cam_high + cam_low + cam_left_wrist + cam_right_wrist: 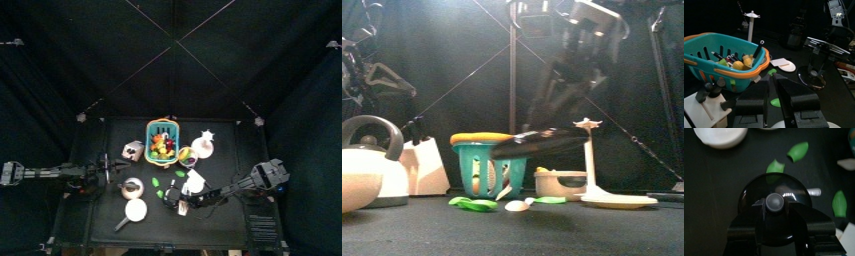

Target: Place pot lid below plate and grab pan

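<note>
My right gripper [774,203] is shut on the knob of the dark, glossy pot lid [781,184]. In the front view the lid [543,142] hangs tilted above the table, in front of the teal basket. From above, the right gripper [185,200] is just nearer the table's front than the white plate [195,182]. The pan [135,210], pale inside with a thin handle, lies front left of it. My left gripper [771,87] is open and holds nothing. It hovers at the table's left [100,178], facing the basket.
A teal basket [162,140] of fruit stands at the back middle. A kettle [362,165] and a white block [422,165] are on the left, and a white stand [589,160] on the right. Green leaves [476,203] lie in front of the basket.
</note>
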Available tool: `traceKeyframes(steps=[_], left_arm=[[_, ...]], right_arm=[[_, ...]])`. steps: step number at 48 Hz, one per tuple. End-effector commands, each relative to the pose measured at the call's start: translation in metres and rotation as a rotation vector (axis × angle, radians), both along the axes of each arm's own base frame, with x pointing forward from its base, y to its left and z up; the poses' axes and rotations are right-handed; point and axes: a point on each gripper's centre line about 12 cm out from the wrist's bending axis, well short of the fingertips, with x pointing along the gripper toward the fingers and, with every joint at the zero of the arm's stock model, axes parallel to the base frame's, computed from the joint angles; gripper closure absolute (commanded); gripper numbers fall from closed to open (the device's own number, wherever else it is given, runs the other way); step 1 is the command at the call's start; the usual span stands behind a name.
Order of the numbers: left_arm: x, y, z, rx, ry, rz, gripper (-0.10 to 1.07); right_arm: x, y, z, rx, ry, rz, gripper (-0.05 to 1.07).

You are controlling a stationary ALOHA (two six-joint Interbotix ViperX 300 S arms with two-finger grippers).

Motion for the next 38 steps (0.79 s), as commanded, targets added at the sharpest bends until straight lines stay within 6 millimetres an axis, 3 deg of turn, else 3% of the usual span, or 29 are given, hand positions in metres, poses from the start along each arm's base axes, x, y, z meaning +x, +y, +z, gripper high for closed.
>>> traceKeyframes(steps=[1, 11, 16, 24, 38], left_arm=[[0.004, -0.002, 0.009, 0.009, -0.023, -0.013, 0.39], [0.007, -0.013, 0.014, -0.015, -0.028, -0.077, 0.39], [0.012, -0.028, 0.012, -0.063, 0.054, -0.164, 0.39], [0.018, -0.051, 0.013, -0.139, 0.252, -0.294, 0.39], [0.022, -0.068, 0.015, -0.293, 0.478, -0.372, 0.37]], right_arm=[[-0.017, 0.007, 0.011, 0.051, -0.009, -0.001, 0.39], [-0.056, 0.015, -0.001, 0.135, 0.068, -0.022, 0.39], [-0.068, 0.015, -0.009, 0.146, 0.101, -0.029, 0.39], [-0.076, 0.010, -0.017, 0.133, 0.124, -0.036, 0.38], [-0.082, 0.002, -0.013, 0.130, 0.112, -0.041, 0.35]])
